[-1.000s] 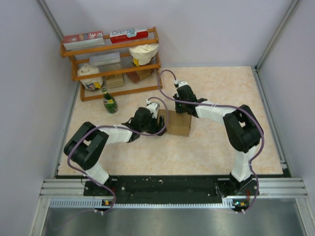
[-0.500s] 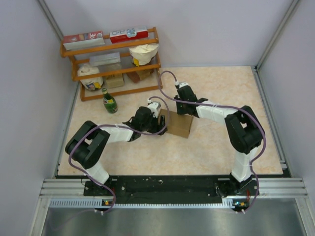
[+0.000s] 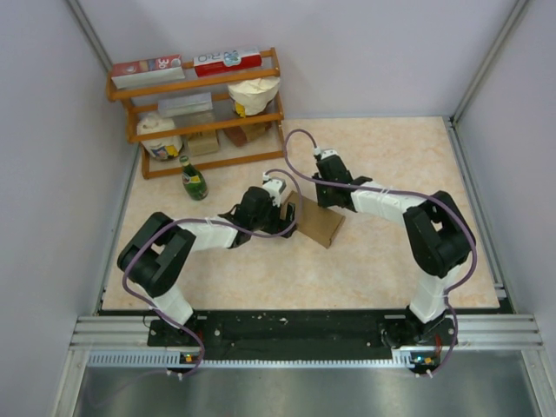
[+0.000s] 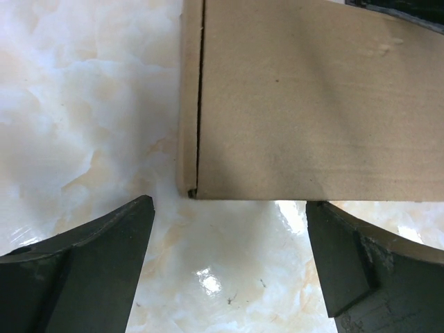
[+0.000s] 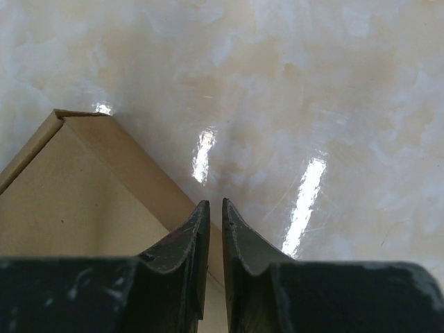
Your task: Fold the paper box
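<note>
The paper box (image 3: 320, 224) is plain brown cardboard standing mid-table, skewed so its near corner points toward me. In the left wrist view its flat side (image 4: 305, 97) fills the top, its lower edge just beyond my fingertips. My left gripper (image 3: 285, 208) (image 4: 229, 208) stands wide open at the box's left side, with only table between its fingers. My right gripper (image 3: 327, 201) (image 5: 215, 205) is at the box's far right corner. Its jaws are almost together and press against the box's outer side, pinching nothing.
A wooden shelf (image 3: 195, 109) stands at the back left with red-and-white printed boxes on top, a cream paper bag (image 3: 254, 94) and other packages. A green bottle (image 3: 193, 178) stands on the table before it. Grey walls close in the table on three sides.
My left gripper's jaws have spread wider and come off the box. The box has swung from square to skewed, its near corner turning toward me. The right gripper stays on its far corner.
</note>
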`<state>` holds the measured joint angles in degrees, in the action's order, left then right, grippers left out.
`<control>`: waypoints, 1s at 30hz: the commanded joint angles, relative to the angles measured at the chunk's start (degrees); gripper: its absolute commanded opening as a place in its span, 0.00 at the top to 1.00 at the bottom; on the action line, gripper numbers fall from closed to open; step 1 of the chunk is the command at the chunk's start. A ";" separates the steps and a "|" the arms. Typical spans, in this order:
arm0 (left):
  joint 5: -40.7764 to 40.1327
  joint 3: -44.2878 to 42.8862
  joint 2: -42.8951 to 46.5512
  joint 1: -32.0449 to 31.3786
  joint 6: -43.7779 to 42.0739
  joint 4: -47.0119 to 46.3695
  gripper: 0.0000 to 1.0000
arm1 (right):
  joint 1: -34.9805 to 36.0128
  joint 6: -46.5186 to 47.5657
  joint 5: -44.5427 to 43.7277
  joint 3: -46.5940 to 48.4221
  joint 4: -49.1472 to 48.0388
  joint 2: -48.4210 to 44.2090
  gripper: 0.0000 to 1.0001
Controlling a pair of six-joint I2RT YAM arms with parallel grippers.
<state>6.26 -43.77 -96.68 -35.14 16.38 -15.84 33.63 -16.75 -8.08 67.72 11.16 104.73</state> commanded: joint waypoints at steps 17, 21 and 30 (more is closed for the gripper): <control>-9.07 -1.67 -3.95 0.24 2.25 4.14 0.01 | 3.02 -4.69 11.94 -5.75 4.93 -4.97 0.85; -10.39 -2.37 -3.78 0.33 2.87 5.81 0.01 | 3.11 -5.13 13.26 -8.65 4.84 -7.69 0.85; -13.72 -3.43 -2.28 0.24 4.53 11.43 0.02 | 2.94 -5.22 5.62 -13.84 4.66 -12.88 0.85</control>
<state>-4.95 -46.52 -98.15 -34.59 18.15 -12.73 36.14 -20.91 0.10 54.35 16.95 96.23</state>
